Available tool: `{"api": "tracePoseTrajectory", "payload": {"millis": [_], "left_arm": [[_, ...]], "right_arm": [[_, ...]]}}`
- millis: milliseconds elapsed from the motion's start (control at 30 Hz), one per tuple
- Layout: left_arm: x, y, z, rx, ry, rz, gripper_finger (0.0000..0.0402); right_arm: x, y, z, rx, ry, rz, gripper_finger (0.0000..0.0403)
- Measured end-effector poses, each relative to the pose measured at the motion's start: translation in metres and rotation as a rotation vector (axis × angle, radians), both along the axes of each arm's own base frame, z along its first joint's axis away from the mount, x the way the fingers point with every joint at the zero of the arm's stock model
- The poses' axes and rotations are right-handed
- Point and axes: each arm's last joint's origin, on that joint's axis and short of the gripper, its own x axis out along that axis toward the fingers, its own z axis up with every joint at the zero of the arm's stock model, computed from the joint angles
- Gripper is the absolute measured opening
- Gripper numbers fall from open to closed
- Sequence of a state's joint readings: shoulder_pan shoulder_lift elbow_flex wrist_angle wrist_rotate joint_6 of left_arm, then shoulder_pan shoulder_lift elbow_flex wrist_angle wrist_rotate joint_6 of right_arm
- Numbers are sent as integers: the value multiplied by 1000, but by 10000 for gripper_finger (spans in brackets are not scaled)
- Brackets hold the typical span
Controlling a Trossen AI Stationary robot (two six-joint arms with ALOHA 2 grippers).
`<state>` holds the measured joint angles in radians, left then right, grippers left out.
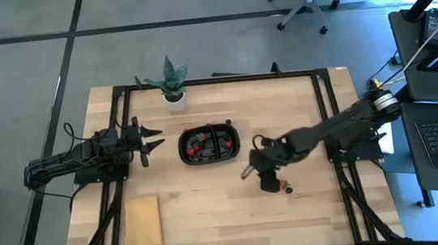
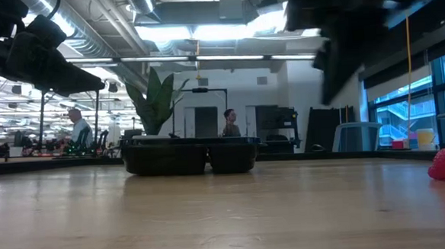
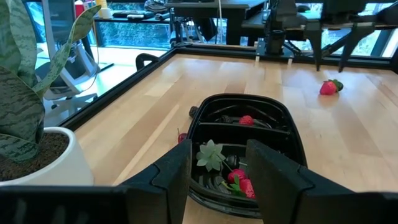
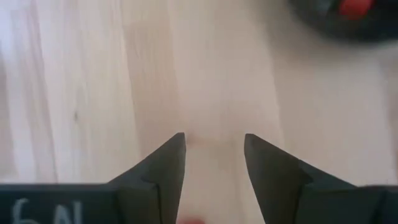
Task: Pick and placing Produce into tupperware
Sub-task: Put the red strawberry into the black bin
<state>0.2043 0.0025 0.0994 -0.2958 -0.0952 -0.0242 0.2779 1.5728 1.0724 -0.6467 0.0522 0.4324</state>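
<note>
Mostly done: your black oval plastic two-compartment tray (image 1: 209,143) at frame centre already holds red berry pieces (image 3: 247,120). One red strawberry (image 1: 289,187) remains lower right, beside the right gripper (image 1: 250,170), jaws parted, empty. Left gripper (image 1: 154,139) waits centre-left, parted, empty.

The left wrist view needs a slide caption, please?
Black tray holding strawberries, one strawberry loose on the table.

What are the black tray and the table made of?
The tray looks like thin moulded plastic: glossy black, rounded corners, light glinting off its rim. The table looks like wood, pale planks joined in strips with visible grain and a smooth, faintly shiny finish; whether solid or veneer I cannot tell.
</note>
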Motion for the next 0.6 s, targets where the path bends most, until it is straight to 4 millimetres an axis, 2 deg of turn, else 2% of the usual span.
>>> {"api": "tracePoseTrajectory", "payload": {"millis": [267, 467, 600], "left_arm": [[0, 0, 0, 0, 0, 0, 147], [0, 0, 0, 33, 9, -7, 147], [0, 0, 0, 40, 11, -8, 147]], "right_arm": [[-35, 26, -30, 2, 115, -70, 168], [-41, 33, -33, 41, 144, -170, 168], [-41, 33, -33, 53, 148, -175, 168]]}}
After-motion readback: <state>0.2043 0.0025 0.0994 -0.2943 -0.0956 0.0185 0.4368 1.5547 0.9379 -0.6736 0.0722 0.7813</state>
